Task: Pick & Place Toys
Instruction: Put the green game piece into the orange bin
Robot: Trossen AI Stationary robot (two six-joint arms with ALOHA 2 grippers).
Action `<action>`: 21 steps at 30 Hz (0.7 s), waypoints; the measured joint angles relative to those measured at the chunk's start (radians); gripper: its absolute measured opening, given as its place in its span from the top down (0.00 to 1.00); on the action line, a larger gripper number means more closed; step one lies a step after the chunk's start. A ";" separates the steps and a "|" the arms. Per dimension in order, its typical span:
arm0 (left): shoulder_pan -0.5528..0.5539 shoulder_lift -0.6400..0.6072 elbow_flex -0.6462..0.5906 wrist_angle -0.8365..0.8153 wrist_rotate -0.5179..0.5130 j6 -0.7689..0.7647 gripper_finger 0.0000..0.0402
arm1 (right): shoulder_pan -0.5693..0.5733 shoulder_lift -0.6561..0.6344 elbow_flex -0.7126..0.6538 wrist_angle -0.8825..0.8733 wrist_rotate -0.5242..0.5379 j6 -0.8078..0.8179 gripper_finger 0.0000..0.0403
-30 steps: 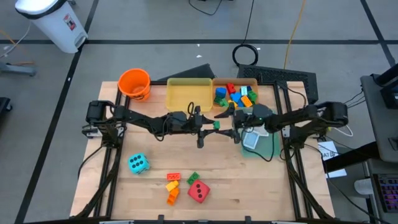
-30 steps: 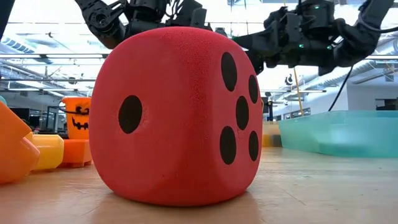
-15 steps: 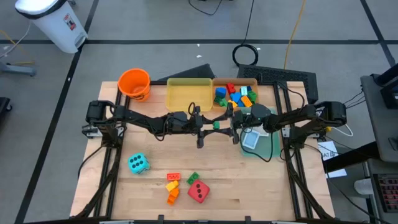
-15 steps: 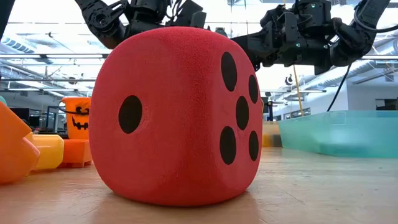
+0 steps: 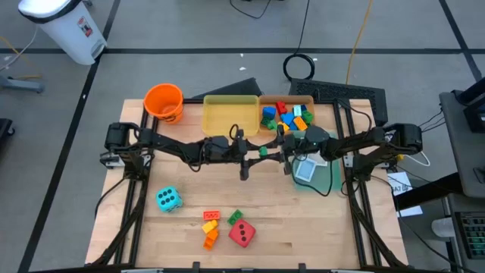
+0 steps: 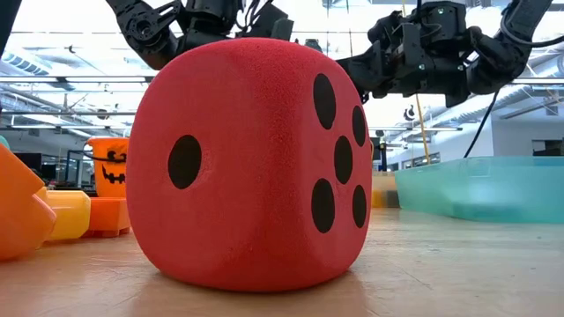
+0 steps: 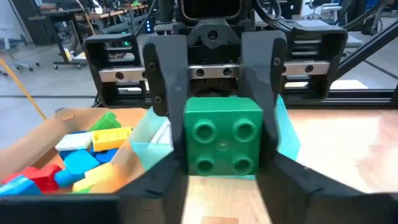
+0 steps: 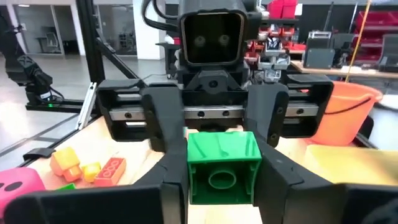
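Observation:
A green brick (image 5: 263, 152) hangs in mid-air over the table's middle, between my two grippers. My left gripper (image 5: 256, 152) comes at it from the table's left and my right gripper (image 5: 273, 150) from the right; the right is shut on it and the left is opening. The brick's studs (image 7: 224, 140) face the left arm and its hollow underside (image 8: 221, 179) faces the right arm. A cyan die (image 5: 168, 199), a red die (image 5: 242, 233) and some loose bricks (image 5: 211, 227) rest on the near part of the table. My left gripper is opening its fingers from the green brick's two opposite sides (image 7: 188, 169). The fingers lie level and come from the table's left. The brick is lifted clear of the table, studs toward this arm. My right gripper pinches the same two sides of the brick (image 8: 191, 180) between its fingers (image 8: 174, 186), level, from the table's right. Its fingertips meet the left gripper's head-on around the brick. The brick stays clear of the table.
An orange bucket (image 5: 164, 101) stands at the far left. Beside it lie a yellow tray (image 5: 229, 115) and a light brown tray (image 5: 307, 101) full of bricks. A teal tray (image 5: 326, 178) with a card (image 5: 305, 171) lies under the right arm.
My right gripper's fingers, spread wide a second ago, have shut on the green brick that my left gripper is letting go of. Both arms and the brick have stayed in place.

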 joint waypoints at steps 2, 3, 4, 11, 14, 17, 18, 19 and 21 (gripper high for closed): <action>-0.002 0.000 0.000 -0.005 -0.002 -0.038 0.47 | -0.019 -0.017 0.000 -0.034 -0.008 0.018 0.78; -0.002 0.000 0.000 -0.005 -0.003 -0.054 0.42 | -0.033 -0.033 0.000 -0.065 -0.011 0.027 0.78; -0.001 0.000 0.000 -0.004 -0.006 -0.065 0.38 | -0.049 -0.048 0.000 -0.092 -0.013 0.030 0.78; -0.001 0.000 0.000 -0.027 0.008 -0.086 0.20 | -0.202 -0.200 -0.010 -0.411 0.140 0.014 0.78; 0.003 0.000 0.000 -0.031 -0.001 -0.091 0.16 | -0.271 -0.214 -0.035 -0.504 0.297 -0.006 0.78; 0.001 0.000 0.000 -0.028 0.000 -0.093 0.15 | -0.349 -0.211 -0.072 -0.532 0.423 -0.006 0.77; 0.000 0.000 0.000 -0.028 0.001 -0.101 0.15 | -0.372 -0.209 -0.081 -0.527 0.434 -0.007 0.74; 0.000 0.000 0.000 -0.026 0.001 -0.109 0.16 | -0.396 -0.208 -0.089 -0.525 0.434 -0.006 0.72; 0.001 0.000 0.000 -0.024 0.000 -0.114 0.16 | -0.436 -0.208 -0.099 -0.522 0.423 0.002 0.66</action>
